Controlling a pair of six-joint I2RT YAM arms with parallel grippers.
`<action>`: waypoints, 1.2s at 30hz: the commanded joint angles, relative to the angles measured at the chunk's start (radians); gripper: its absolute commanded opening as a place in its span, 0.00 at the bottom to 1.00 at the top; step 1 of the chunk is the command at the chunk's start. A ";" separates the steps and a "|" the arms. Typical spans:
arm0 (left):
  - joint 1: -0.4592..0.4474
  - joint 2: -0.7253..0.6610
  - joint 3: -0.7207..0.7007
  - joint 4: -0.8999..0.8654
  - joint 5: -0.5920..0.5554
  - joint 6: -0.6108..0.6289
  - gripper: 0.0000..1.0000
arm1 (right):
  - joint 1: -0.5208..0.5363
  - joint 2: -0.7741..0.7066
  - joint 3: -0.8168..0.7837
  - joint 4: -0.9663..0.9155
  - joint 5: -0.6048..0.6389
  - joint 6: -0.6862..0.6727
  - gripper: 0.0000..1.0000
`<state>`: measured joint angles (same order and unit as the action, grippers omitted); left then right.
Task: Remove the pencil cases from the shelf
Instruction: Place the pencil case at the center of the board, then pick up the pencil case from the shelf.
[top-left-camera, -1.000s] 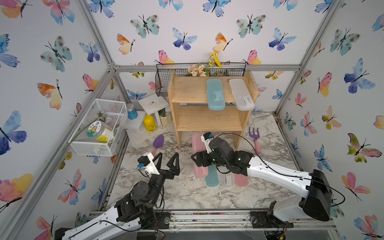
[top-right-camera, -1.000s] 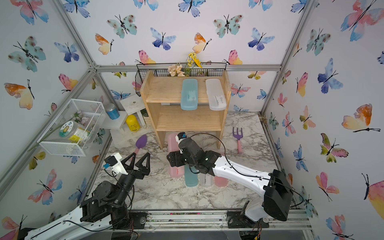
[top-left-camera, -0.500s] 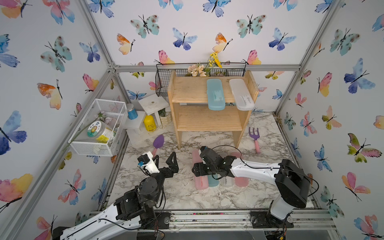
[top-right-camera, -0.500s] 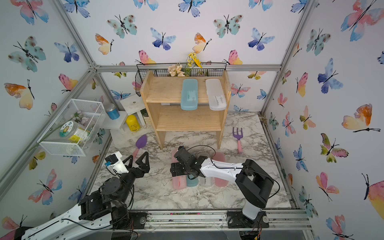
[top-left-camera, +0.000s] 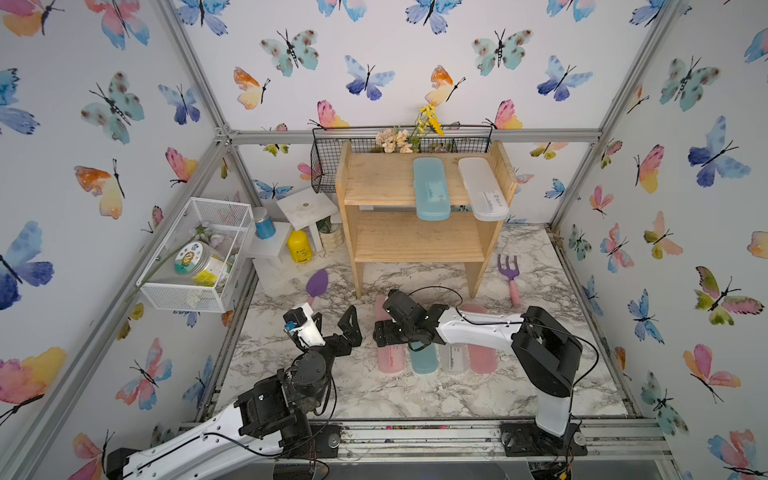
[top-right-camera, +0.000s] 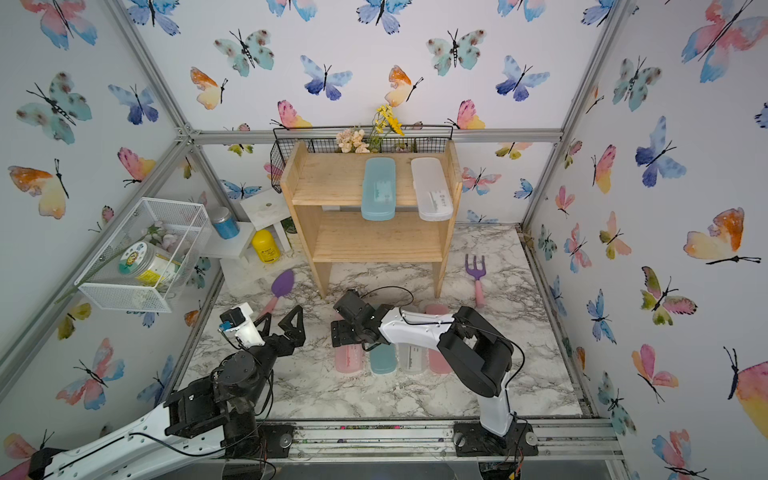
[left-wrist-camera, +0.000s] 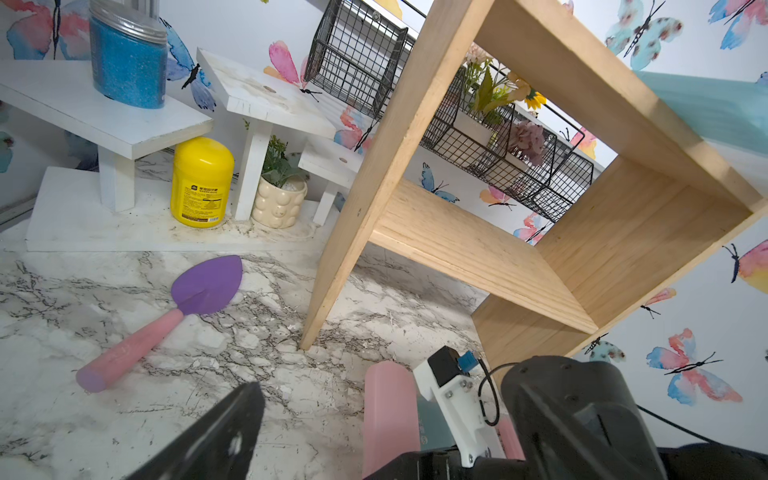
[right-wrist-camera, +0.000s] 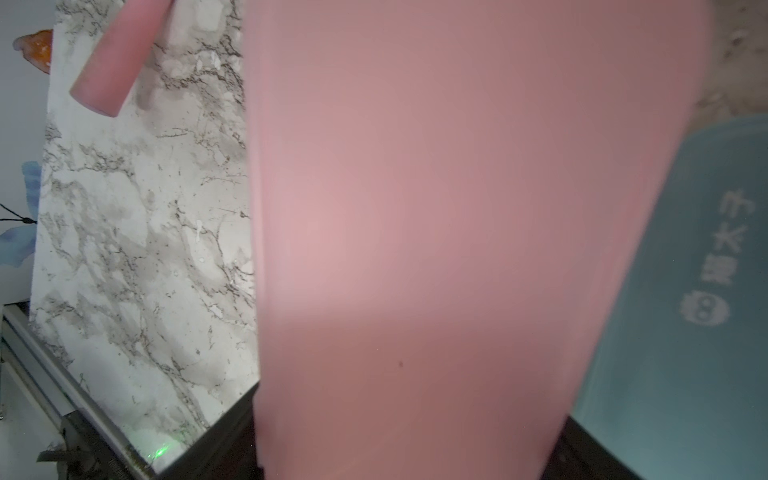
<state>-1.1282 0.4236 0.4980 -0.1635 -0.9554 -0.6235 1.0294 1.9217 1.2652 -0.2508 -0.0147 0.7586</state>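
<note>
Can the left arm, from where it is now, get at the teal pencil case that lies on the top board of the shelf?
Probably yes. The teal pencil case overhangs the front edge of the shelf, nothing stands before it, and the left gripper is open and empty. The right gripper is low over the pink pencil case, out of that path.

Two cases (top-left-camera: 432, 188) on shelf (top-left-camera: 374, 183); four before it.

Pale pine shelf (top-left-camera: 382, 183), teal-blue pencil case (top-left-camera: 432, 189) and frosted white pencil case (top-left-camera: 482, 189), pink (top-left-camera: 390, 358), teal (top-left-camera: 423, 360), clear (top-left-camera: 453, 358) and pink (top-left-camera: 482, 358) cases, grey-veined white marble table (top-left-camera: 374, 390), purple trowel (top-left-camera: 316, 283) and fork (top-left-camera: 508, 269) with pink handles, pastel butterfly wallpaper (top-left-camera: 374, 79), yellow bottle (top-left-camera: 300, 247).
</note>
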 joint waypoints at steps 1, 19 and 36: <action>-0.005 -0.033 -0.012 -0.030 -0.032 -0.033 0.99 | 0.008 0.033 0.043 -0.043 0.056 -0.002 0.86; -0.003 -0.020 0.046 -0.021 0.004 -0.059 0.99 | 0.009 -0.161 -0.052 0.019 0.098 -0.035 0.99; 0.137 0.467 0.450 0.379 0.531 -0.200 0.99 | -0.267 -0.717 -0.341 -0.112 0.275 -0.154 0.99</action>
<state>-1.0668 0.8017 0.8467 0.1753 -0.5999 -0.7547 0.8101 1.2282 0.8928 -0.2867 0.2478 0.6453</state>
